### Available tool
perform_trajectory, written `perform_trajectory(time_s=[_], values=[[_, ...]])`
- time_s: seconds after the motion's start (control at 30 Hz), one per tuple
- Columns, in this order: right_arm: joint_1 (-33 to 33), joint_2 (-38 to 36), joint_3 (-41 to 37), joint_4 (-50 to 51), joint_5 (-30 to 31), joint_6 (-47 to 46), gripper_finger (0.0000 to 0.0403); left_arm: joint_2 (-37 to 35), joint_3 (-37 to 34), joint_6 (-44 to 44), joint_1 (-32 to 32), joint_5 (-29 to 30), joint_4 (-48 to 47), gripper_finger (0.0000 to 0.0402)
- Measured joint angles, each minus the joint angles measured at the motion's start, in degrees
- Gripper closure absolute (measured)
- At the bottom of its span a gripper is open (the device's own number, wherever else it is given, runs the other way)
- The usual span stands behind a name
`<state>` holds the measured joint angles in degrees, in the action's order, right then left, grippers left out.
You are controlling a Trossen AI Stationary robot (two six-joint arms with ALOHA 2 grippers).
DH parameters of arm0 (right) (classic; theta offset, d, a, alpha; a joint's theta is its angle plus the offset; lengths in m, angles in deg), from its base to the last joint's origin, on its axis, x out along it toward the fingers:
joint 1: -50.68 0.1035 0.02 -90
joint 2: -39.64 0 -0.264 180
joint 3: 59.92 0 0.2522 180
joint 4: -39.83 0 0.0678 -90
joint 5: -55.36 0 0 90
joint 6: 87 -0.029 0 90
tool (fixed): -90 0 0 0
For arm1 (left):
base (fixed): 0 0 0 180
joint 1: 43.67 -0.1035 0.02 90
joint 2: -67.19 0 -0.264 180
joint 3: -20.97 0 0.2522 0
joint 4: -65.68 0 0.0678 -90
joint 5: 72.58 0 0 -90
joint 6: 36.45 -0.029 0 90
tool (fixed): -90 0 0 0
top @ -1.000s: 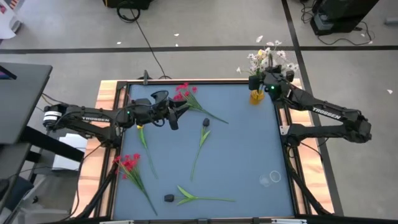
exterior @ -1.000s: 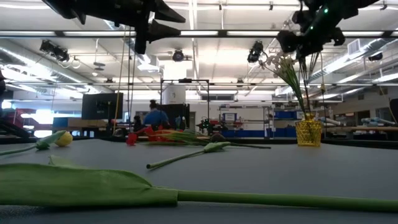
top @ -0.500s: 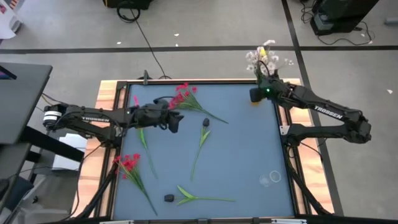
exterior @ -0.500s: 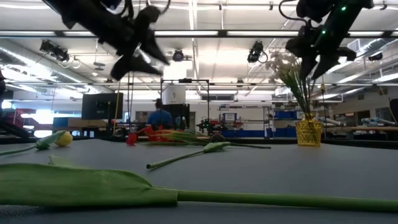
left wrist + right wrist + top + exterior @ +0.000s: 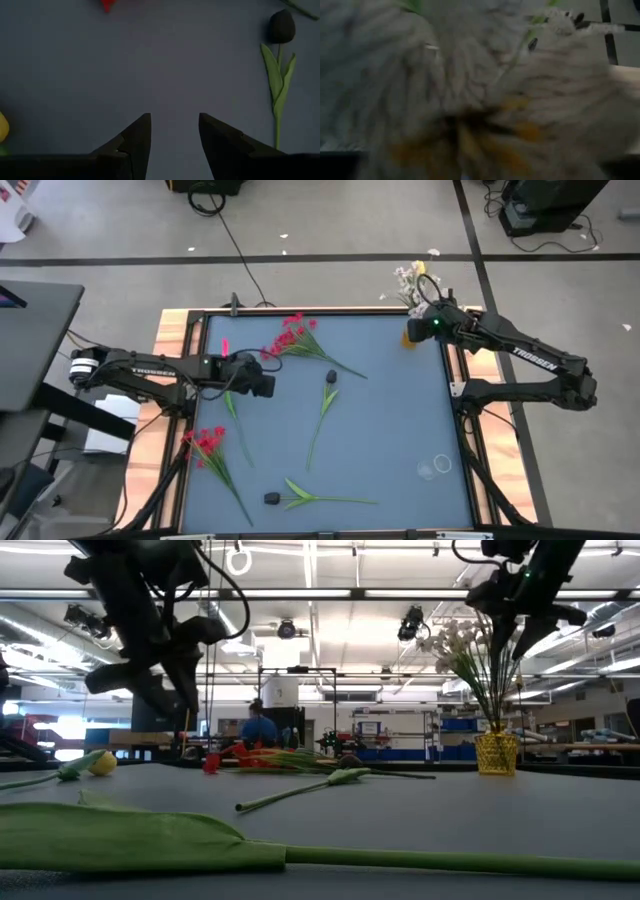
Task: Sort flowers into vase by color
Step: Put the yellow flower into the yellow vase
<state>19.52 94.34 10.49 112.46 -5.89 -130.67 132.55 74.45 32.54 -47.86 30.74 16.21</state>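
Observation:
White flowers [image 5: 455, 645] stand with their stems in a yellow vase [image 5: 496, 752] at the table's far right corner. My right gripper [image 5: 412, 331] hangs over the vase among the blossoms [image 5: 470, 90], open in the low view [image 5: 520, 625]. My left gripper [image 5: 172, 131] is open and points down over bare table at the left [image 5: 264, 383], beside a yellow tulip [image 5: 103, 762]. Red flowers [image 5: 292, 335] lie at the far edge, and a second red bunch [image 5: 205, 442] lies near left. A dark-headed bud [image 5: 331, 377] lies mid-table, another [image 5: 271, 498] near the front. My right gripper stands open around the white flowers above the vase. The blossoms fill its wrist view and hide the fingers, so I cannot tell whether they touch the stems.
A small clear object [image 5: 435, 467] lies near the right edge. A long green leaf and stem [image 5: 200, 845] cross the near table in the low view. Bare blue surface [image 5: 400, 410] shows between the dark-headed bud and the right edge. A person [image 5: 257, 725] stands far behind the table.
My left gripper has sunk toward the table and drawn back to the left, tipping from level to pointing down while rolling. My right gripper has opened off the white flowers' stems and tipped downward. The white flowers now stand in the vase, their heads toward the far edge.

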Motion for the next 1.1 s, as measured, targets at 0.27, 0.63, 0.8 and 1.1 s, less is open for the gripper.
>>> perform_trajectory(time_s=[0.27, 0.63, 0.8, 1.1], values=[[0.0, 0.0, 0.6, 0.1, 0.1, -1.5, 0.0208, 0.0, 0.0, -1.1, 1.0, -1.6, -4.1, 0.0230], [0.0, 0.0, 0.6, -0.8, 0.1, -4.9, 0.0208, 0.0, 0.0, -1.1, 4.5, -1.6, -10.0, 0.0230], [0.0, 0.0, 0.6, -1.4, -0.6, -5.6, 0.0208, 0.0, -2.6, -0.9, 4.5, -1.9, -10.3, 0.0230], [2.4, 0.0, 0.6, -1.4, -3.3, -6.9, 0.0208, 0.0, -8.8, 5.0, 6.3, -6.4, -8.1, 0.0230]])
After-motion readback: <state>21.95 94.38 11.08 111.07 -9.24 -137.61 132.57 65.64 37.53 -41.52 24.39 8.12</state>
